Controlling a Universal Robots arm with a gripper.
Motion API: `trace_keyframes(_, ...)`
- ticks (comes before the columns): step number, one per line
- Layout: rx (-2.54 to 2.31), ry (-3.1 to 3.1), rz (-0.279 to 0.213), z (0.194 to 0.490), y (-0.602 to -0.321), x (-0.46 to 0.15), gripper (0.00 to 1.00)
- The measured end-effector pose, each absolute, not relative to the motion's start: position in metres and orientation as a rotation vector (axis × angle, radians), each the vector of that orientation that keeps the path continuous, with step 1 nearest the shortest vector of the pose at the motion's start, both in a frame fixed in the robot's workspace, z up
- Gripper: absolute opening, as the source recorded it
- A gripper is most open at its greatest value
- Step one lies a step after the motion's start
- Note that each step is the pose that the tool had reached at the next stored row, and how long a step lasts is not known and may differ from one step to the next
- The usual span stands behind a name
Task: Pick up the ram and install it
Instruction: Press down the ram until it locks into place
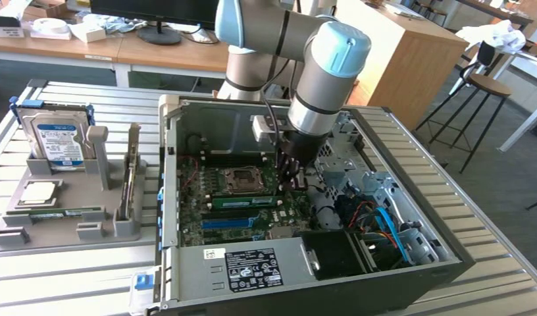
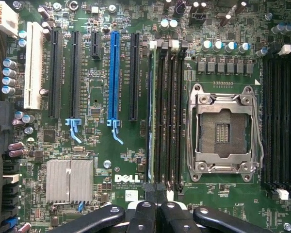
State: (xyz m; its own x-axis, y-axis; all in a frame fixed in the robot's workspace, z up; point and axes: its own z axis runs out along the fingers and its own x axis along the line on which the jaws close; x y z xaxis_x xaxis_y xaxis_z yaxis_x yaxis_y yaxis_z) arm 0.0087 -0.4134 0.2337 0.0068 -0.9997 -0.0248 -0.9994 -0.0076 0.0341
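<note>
The ram (image 1: 247,199) is a thin green stick standing on edge in a motherboard slot, just beside the empty CPU socket (image 1: 242,178). In the wrist view the ram (image 2: 151,111) shows edge-on in the black slot farthest from the socket (image 2: 225,128). My gripper (image 1: 292,179) reaches down into the open computer case and hovers over one end of that slot row. Its black fingertips (image 2: 145,211) are pressed together, so the gripper (image 2: 156,206) is shut, with nothing visible between them. Whether they touch the stick is unclear.
The case walls (image 1: 251,263) and drive cage with blue and orange cables (image 1: 374,217) hem in the arm. At the exterior view's left a grey holder (image 1: 40,237) carries a hard drive (image 1: 60,141), a CPU chip (image 1: 39,192) and a flat green strip (image 1: 62,212).
</note>
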Motion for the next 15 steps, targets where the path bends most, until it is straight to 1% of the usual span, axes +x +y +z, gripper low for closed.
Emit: trace_keyframes(15,2.224,-2.208,-0.065,0.229,-0.4134,0.0086,0.1)
